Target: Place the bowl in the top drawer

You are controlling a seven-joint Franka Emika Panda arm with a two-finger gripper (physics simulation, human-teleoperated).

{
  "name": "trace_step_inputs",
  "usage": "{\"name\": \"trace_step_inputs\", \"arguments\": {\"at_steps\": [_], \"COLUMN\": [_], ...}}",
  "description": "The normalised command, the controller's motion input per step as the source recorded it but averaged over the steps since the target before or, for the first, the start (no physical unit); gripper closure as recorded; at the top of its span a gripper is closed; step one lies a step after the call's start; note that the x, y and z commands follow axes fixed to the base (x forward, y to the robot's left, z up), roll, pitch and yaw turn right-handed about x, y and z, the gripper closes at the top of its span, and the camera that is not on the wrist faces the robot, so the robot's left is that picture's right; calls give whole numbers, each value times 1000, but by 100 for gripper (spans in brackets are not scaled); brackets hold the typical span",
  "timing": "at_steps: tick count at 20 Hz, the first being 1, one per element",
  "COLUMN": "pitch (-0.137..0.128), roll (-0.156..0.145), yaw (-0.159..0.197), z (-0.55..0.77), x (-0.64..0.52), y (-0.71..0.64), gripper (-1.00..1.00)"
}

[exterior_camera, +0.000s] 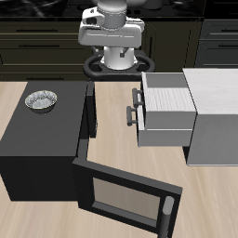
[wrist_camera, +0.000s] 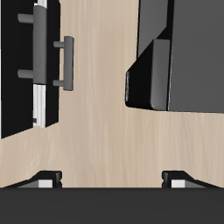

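The small silvery bowl (exterior_camera: 42, 100) sits on top of the black microwave (exterior_camera: 37, 139), near its back edge. The light grey cabinet (exterior_camera: 216, 112) stands across the table from it. Its top drawer (exterior_camera: 167, 95) is pulled out toward the microwave, with its pale inside showing from above and its grey bar handle (exterior_camera: 136, 96) at the front. My gripper (exterior_camera: 117, 59) hangs near the robot's base, above the table's back, well away from the bowl. In the wrist view it (wrist_camera: 114, 180) is wide open and empty. The bowl is out of the wrist view.
The microwave's door (exterior_camera: 125, 197) hangs open toward the table's front edge. The lower drawer's handle (exterior_camera: 130, 115) sits just below the top one. The wrist view shows bare wooden table (wrist_camera: 105, 122) between the microwave (wrist_camera: 171, 52) and the drawer handles (wrist_camera: 63, 61).
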Motion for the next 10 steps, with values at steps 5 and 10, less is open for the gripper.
{"name": "trace_step_inputs", "arguments": {"at_steps": [5,10], "pitch": [-4,22], "roll": [3,56], "yaw": [2,14], "z": [20,97], "x": [23,77], "y": [24,-110], "gripper": [-100,-100]}}
